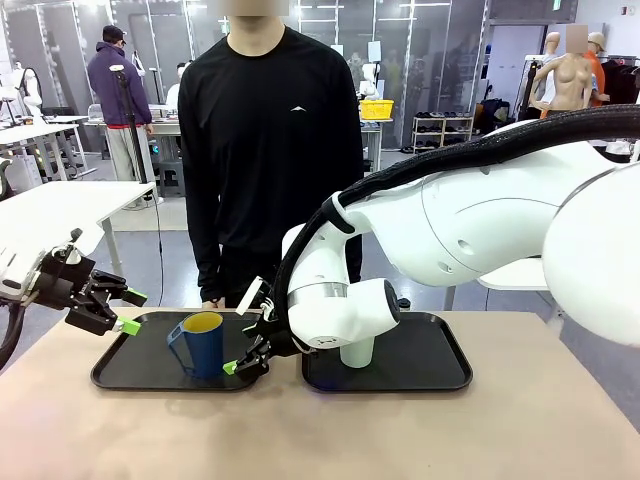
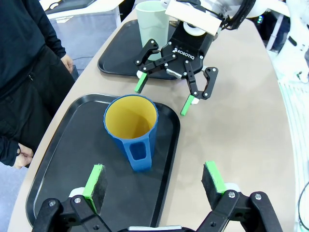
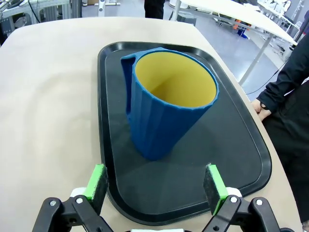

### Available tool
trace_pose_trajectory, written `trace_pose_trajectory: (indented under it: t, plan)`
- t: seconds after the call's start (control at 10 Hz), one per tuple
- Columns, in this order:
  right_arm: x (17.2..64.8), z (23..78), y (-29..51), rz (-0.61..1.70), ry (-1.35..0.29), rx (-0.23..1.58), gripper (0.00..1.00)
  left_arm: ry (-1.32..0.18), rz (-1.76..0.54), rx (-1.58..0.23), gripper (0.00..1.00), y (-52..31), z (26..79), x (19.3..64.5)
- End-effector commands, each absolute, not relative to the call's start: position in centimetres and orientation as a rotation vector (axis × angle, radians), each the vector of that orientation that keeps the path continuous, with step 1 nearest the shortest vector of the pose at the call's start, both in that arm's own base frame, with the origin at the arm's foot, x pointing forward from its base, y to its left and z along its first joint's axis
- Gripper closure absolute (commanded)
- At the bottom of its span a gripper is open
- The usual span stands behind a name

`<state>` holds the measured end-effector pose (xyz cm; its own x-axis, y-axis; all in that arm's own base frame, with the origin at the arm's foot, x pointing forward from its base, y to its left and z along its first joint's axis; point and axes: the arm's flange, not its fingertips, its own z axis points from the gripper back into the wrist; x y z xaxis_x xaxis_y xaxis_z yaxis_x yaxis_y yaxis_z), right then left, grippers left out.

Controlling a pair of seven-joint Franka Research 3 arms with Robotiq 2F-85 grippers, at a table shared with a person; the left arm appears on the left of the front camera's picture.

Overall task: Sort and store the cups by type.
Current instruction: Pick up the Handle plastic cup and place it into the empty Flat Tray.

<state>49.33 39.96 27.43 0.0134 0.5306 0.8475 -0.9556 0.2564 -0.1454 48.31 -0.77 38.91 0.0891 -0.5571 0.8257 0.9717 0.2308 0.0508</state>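
Two black trays sit side by side on the counter [image 1: 60,430], and each carries one cup. The dark blue mug [image 1: 201,343] with its yellow inside stands upright on my left tray [image 1: 120,375]; the pale green tumbler [image 2: 153,21] stands on my right tray [image 1: 440,375], mostly hidden in the front view behind my right arm.

My right tool [image 1: 247,330] hangs just beside the mug, at the tray's near right corner, jaws spread wide and holding nothing. My left tool [image 1: 118,310] hovers above the left end of that same tray, jaws also apart and empty.

My worry is crowding: both tools point at one mug, and if both close in, their fingers could clash. The mug's handle [image 2: 140,154] points toward my left tool, so a careless approach from that side could catch it and tip or spin the mug. The person's hand [image 3: 263,108] rests near the tray's far edge, close enough to mind.

Readable print: "ROBOTIQ" in white on my right tool's body, seen from my left wrist.
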Motion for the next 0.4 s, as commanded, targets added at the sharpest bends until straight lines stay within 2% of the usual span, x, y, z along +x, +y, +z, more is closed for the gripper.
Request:
trace_pose_trajectory:
  t: [0.0, 0.3]
  plan:
    - [49.70, 27.44, 40.15, 1.254, -0.971, 0.559, 0.00, -0.879, -1.252, -0.625, 0.00, -0.82, 38.82, 48.31]
    - [49.70, 27.44, 40.15, 1.254, -0.971, 0.559, 0.00, -0.879, -1.252, -0.625, 0.00, -0.82, 38.82, 48.31]
